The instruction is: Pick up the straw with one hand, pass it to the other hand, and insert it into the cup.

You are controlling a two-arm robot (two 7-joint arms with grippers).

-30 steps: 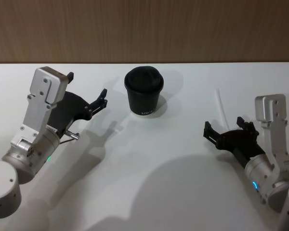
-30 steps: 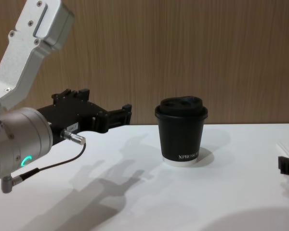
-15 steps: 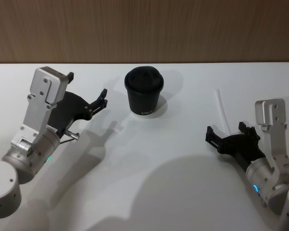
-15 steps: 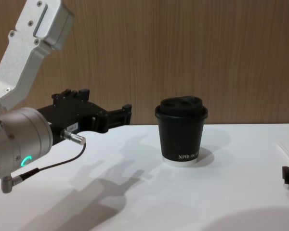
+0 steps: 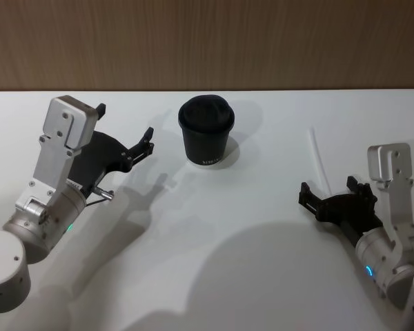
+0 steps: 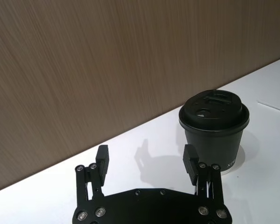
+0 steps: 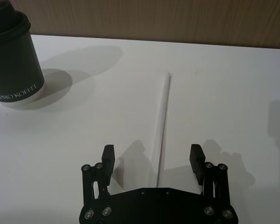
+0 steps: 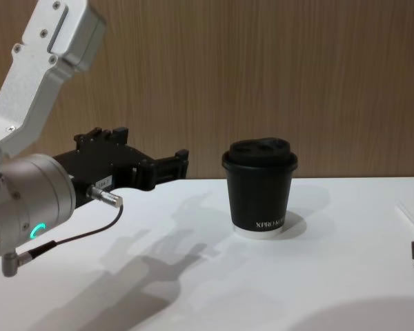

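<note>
We see the white table (image 5: pixel 214 262) across the lower frame. At the head view's left, the left gripper (image 5: pixel 124 123) hangs above it, fingers spread and empty. At lower right, the right gripper (image 5: pixel 328 187) is spread too, its fingers either side of one end of the straw. The cup (image 5: pixel 205 134) stands upright at upper centre. The straw (image 5: pixel 318 155) lies flat on the table at right, well apart from the cup.
</note>
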